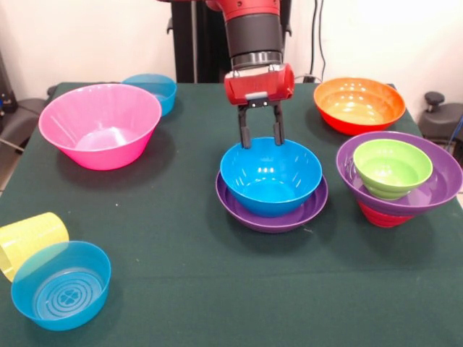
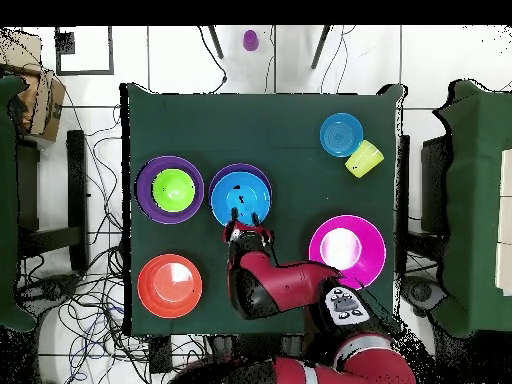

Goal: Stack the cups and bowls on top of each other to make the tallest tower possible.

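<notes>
the gripper [image 1: 259, 136] hangs just behind the far rim of the blue bowl [image 1: 271, 176], its two black fingers spread apart and holding nothing; the tips are about level with the rim, and whether they touch it is hard to tell. that blue bowl sits nested in a wide purple bowl [image 1: 272, 214] near the middle of the table [image 1: 181, 289], a low two-piece stack.

as a judgement, the tower is barely begun. a second stack stands to the side: a green bowl [image 1: 392, 168] inside another purple bowl [image 1: 441, 189], which rests on a red bowl [image 1: 381, 216]. the rest are loose: the orange bowl [image 1: 359, 105] at the far side, the large pink bowl [image 1: 100, 124], a translucent blue bowl [image 1: 153, 90] behind it, another translucent blue bowl [image 1: 61, 285] at the near edge with the ribbed yellow cup [image 1: 30, 240] on its side, touching it.

the two stacks are separate, so they probably have to be merged. the tipped cup looks awkward to grasp. nothing blocks the arm above the central stack. a purple cup [image 2: 250, 40] shows off the table in the overhead view.
</notes>
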Controlling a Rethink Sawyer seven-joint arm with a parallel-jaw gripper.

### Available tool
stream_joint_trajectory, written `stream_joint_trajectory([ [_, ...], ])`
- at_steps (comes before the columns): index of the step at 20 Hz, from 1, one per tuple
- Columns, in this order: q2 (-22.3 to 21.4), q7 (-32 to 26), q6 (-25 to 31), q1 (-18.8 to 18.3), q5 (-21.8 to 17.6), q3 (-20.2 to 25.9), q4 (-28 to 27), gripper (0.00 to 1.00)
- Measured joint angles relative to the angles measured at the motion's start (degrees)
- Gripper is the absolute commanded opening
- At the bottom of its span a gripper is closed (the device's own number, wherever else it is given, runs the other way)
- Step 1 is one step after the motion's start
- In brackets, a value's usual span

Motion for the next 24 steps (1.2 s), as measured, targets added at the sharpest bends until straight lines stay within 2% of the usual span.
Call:
stream_joint_trajectory([
  [7,-8.4,0.0,1.6,-3.7,0.0,1.9,2.8,1.0],
  [13,-11.1,0.0,1.8,-4.9,1.0,1.8,3.2,1.0],
  [18,-10.8,0.0,1.8,-3.5,3.4,0.3,3.2,1.0],
  [23,-10.9,0.0,1.8,0.9,10.0,-2.5,4.1,1.0],
  [24,-11.0,0.0,1.8,2.3,12.5,-3.2,4.6,1.0],
])
